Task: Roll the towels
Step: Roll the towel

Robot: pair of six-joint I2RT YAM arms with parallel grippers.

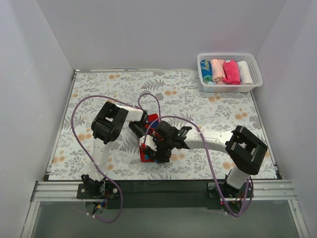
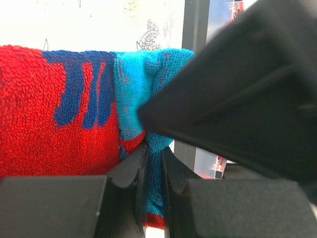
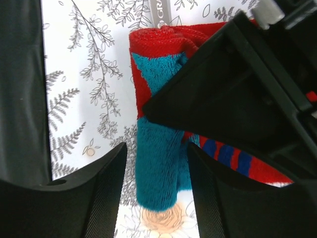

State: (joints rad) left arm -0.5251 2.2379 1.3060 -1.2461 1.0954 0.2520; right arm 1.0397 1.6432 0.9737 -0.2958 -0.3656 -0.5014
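The red towel (image 1: 145, 155) with blue marks and a teal side lies partly rolled on the floral cloth at the near middle, between both grippers. My left gripper (image 2: 153, 151) is shut on a thin teal edge of this towel (image 2: 49, 109). My right gripper (image 3: 156, 148) straddles the teal rolled end of the towel (image 3: 156, 178); its jaws stand partly apart, with a gap showing at the left finger (image 3: 106, 188). In the top view the left gripper (image 1: 144, 134) and right gripper (image 1: 157, 147) meet over the towel and hide most of it. A hot-pink towel (image 1: 231, 72) lies rolled in the basket.
A white slotted basket (image 1: 228, 55) stands at the far right corner and holds several rolled towels. The grey-and-orange floral table cloth (image 1: 198, 106) covers the table. Purple cables (image 1: 79, 106) loop over both arms. White walls close in the left, back and right.
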